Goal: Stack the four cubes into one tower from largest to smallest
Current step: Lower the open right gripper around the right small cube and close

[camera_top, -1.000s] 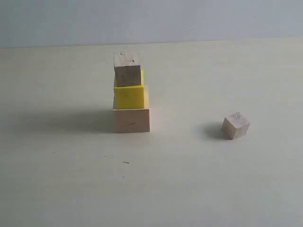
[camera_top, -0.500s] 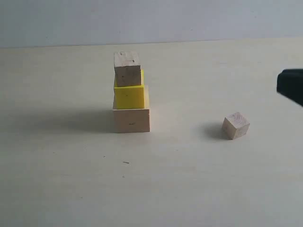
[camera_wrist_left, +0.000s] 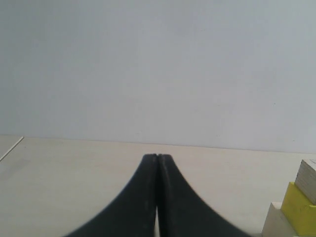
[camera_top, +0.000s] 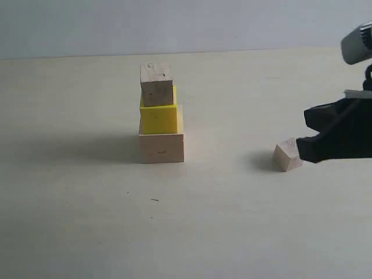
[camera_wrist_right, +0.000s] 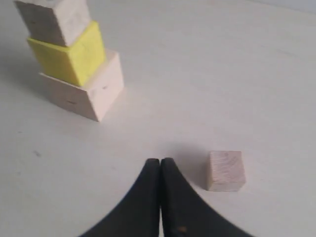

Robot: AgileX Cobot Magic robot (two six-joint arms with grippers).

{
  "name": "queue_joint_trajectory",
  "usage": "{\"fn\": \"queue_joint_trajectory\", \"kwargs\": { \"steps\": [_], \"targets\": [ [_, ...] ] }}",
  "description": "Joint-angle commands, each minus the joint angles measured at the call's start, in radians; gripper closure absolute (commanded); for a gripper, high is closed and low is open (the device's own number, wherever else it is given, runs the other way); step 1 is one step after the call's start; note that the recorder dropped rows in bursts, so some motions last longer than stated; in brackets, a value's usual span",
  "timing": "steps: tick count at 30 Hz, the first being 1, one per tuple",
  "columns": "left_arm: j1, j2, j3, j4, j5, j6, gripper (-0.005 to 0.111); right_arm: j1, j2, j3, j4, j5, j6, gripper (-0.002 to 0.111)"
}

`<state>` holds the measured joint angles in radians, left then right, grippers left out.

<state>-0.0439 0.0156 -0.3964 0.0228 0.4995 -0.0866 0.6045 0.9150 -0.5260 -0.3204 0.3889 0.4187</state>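
A three-cube tower stands left of the middle: a large pale wooden cube point(camera_top: 161, 148) at the bottom, a yellow cube point(camera_top: 158, 119) on it, and a small brownish wooden cube point(camera_top: 156, 86) on top. The smallest pale cube point(camera_top: 285, 157) lies alone on the table to the right. My right gripper point(camera_top: 301, 149) reaches in from the right edge, shut and empty, its tip still well above the table. In the right wrist view the shut tips point(camera_wrist_right: 159, 160) sit apart from the cube. My left gripper point(camera_wrist_left: 157, 156) is shut and empty, with the tower's yellow cube point(camera_wrist_left: 301, 212) off to one side.
The pale table point(camera_top: 192, 226) runs back to a grey wall point(camera_top: 186, 23). A small dark speck point(camera_top: 154, 200) lies in front of the tower. The left arm does not show in the exterior view.
My right arm has come into the exterior view from the right edge and moved left and down until its tip covers part of the loose small cube in the view, still high above it. The cubes have not moved.
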Motion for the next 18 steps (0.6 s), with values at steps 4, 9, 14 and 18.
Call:
{"fn": "queue_joint_trajectory", "kwargs": {
  "steps": [4, 9, 14, 18],
  "targets": [
    [-0.007, -0.006, 0.004, -0.007, -0.001, 0.001, 0.107, -0.001, 0.283, -0.145, -0.331, 0.109, 0.254, 0.108],
    [-0.007, -0.006, 0.004, -0.007, 0.008, 0.001, 0.107, -0.050, 0.434, -0.219, -0.227, 0.107, 0.233, 0.108],
    [-0.007, -0.006, 0.004, -0.007, 0.006, 0.001, 0.107, -0.049, 0.448, -0.238, 0.030, -0.002, -0.078, 0.108],
    [-0.007, -0.006, 0.004, -0.007, 0.009, 0.003, 0.107, -0.115, 0.471, -0.293, -0.056, 0.021, -0.002, 0.108]
  ]
}}
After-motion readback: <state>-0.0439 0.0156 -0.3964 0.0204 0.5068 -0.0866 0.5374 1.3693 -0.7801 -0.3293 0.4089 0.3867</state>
